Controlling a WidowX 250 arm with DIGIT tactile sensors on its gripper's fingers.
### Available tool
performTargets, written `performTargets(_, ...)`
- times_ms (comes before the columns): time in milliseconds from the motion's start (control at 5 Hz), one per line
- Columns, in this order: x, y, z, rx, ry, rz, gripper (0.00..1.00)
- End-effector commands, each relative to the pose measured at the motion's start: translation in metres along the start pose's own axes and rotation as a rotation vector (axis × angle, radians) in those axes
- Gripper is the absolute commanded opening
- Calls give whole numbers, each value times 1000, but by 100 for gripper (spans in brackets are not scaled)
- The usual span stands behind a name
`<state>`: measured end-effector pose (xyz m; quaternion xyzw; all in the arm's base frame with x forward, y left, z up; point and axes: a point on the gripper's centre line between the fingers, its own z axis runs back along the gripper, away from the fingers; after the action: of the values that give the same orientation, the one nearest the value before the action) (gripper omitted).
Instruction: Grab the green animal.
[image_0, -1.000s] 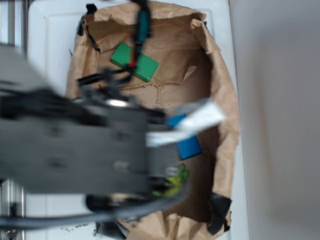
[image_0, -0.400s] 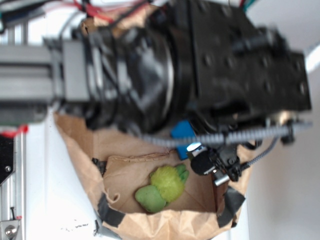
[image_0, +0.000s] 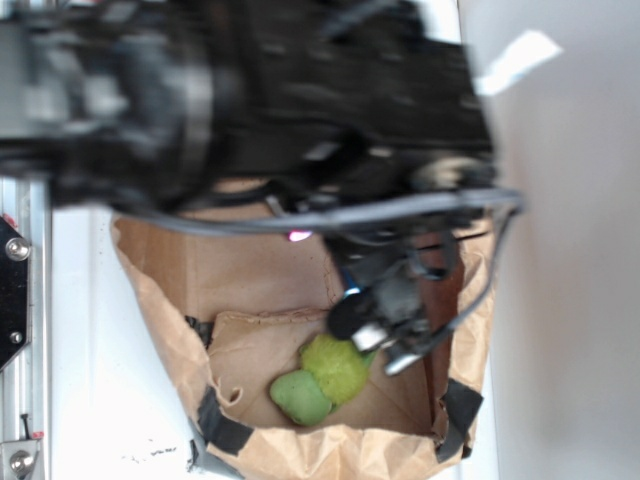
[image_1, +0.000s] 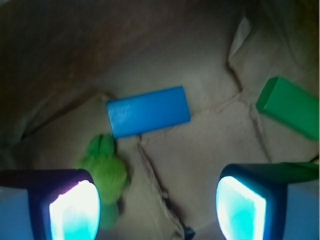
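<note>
The green animal (image_0: 325, 377) is a fuzzy yellow-green plush with a duller green lobe, lying on the floor of the brown paper bag (image_0: 170, 300) near its front end. In the wrist view the green animal (image_1: 107, 170) lies just beside and behind the left pad (image_1: 75, 212). My gripper (image_1: 157, 210) is open, its two glowing pads wide apart with bare paper between them. From outside, the gripper (image_0: 385, 330) hangs just above and to the right of the plush, apart from it.
A blue block (image_1: 148, 111) lies flat just beyond the plush. A rigid green block (image_1: 290, 106) sits further off at the back left. The bag's crumpled walls (image_0: 470, 330) rise on all sides, with black tape (image_0: 455, 410) at the front corners. The arm (image_0: 250, 100) covers the bag's far half.
The arm has swung across the view and the gripper has come down into the bag, closer to the plush. The plush has not moved.
</note>
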<state>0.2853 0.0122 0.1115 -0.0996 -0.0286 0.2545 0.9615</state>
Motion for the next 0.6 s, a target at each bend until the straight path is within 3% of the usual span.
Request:
performTargets(0,-14,-10,9,-55,-53,-64,100)
performTargets(400,-28,-35,-24,4,-49,-123,100)
